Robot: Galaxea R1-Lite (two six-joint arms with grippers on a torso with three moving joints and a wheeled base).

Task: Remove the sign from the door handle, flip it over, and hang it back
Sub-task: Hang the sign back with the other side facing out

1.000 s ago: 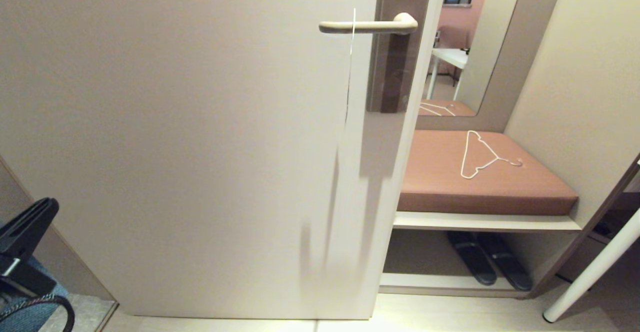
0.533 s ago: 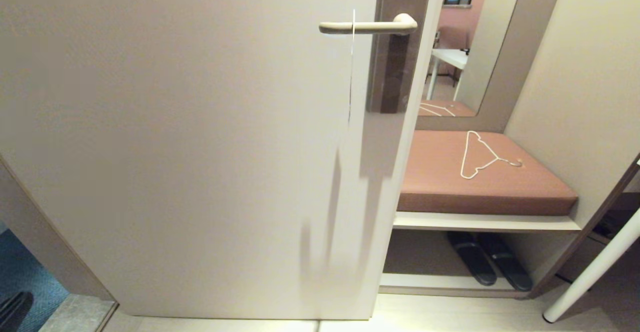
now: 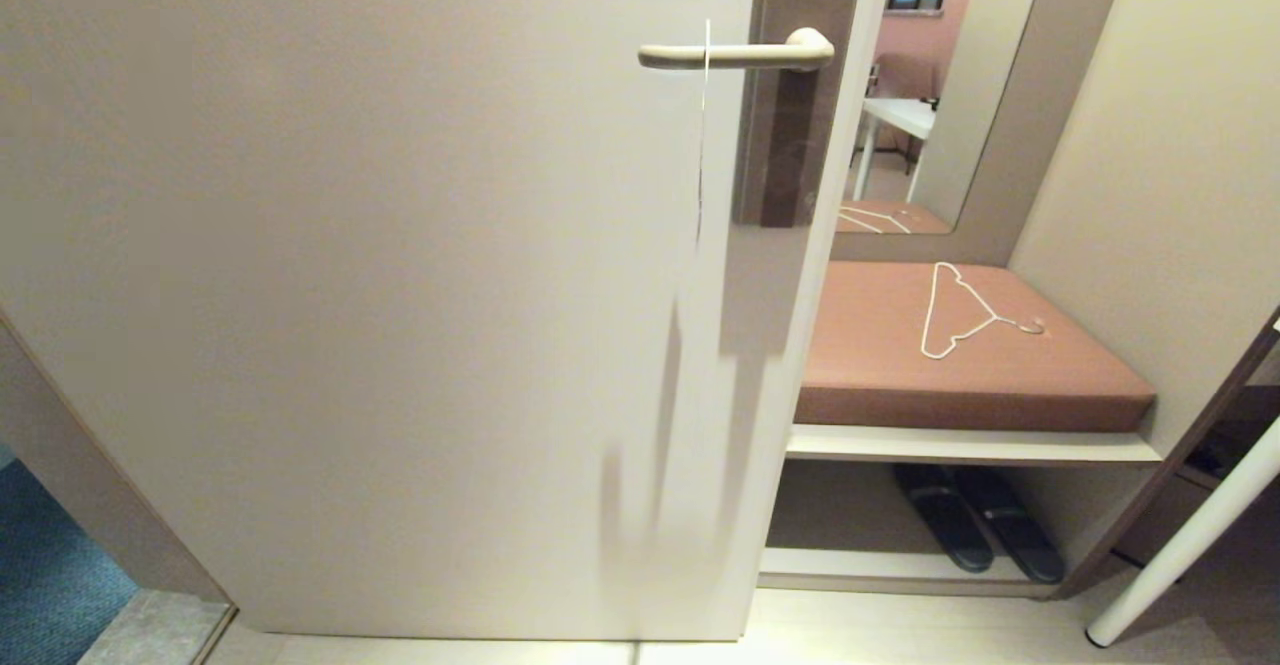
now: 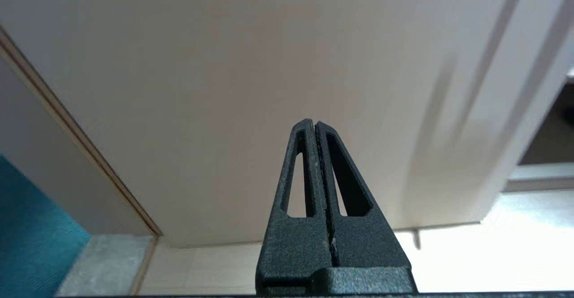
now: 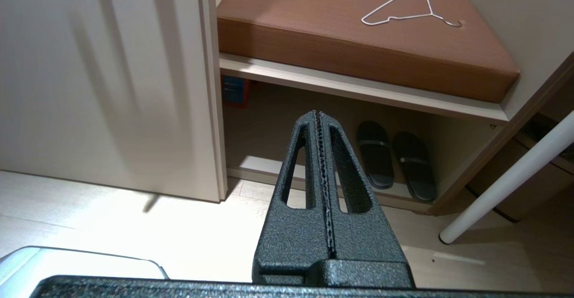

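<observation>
the door (image 3: 350,295) fills the left and middle of the head view. the door handle (image 3: 735,53) juts out near its right edge, and the sign (image 3: 703,125) hangs edge-on from it. right of the door, a wire hanger (image 3: 960,310) lies on a cushioned bench (image 3: 900,375), slippers (image 3: 980,530) on the shelf below, a mirror (image 3: 930,85) behind the bench.

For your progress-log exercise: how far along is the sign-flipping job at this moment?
Done: cannot tell; the thin card sign hangs edge-on from the beige metal lever handle. In hand: nothing; the left tool and right tool are shut, low, away. Left: possibly every step.
</observation>
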